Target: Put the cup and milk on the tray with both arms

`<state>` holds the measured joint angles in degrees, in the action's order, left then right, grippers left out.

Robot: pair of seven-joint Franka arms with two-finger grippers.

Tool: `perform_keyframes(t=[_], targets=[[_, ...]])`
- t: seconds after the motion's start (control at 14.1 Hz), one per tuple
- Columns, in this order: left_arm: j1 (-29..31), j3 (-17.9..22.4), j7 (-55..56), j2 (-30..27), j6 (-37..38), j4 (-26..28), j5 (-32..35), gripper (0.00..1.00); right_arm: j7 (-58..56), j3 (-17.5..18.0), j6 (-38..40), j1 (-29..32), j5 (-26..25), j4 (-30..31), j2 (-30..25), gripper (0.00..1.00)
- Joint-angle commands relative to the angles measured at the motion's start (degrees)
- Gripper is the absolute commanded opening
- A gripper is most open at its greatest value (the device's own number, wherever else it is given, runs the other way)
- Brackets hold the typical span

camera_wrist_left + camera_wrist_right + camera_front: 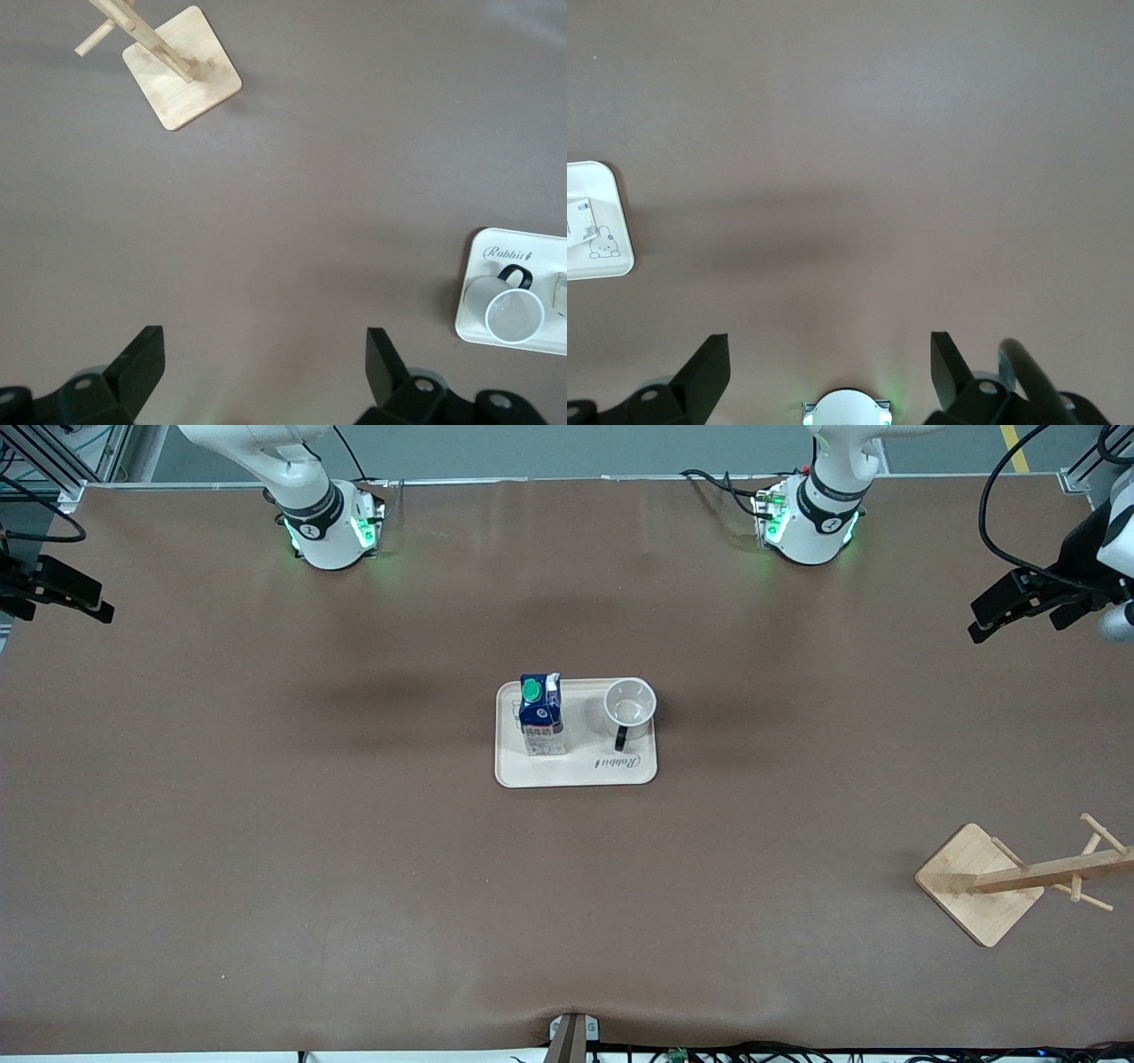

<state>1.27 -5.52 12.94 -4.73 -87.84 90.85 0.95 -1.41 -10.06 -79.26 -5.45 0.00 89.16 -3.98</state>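
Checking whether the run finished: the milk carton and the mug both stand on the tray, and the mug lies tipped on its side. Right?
Not quite. In the front view the mug stands upright, mouth up, beside the milk carton on the tray. The rest holds.
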Motion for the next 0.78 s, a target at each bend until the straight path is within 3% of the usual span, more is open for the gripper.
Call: perform_keyframes(t=[0.0,0.71], targets=[[0.14,-0.28,-0.81,0.42,0.65,-1.2,-0.77,1.0,-0.53,0.3,0.16,0.61,-0.71,0.58,-1.12,1.0],[-0.3,-0.8,-0.72,0.86,0.57,-0.85,-0.77,1.0,-0.61,0.22,-0.63,1.23,1.57,0.58,-1.12,1.0]])
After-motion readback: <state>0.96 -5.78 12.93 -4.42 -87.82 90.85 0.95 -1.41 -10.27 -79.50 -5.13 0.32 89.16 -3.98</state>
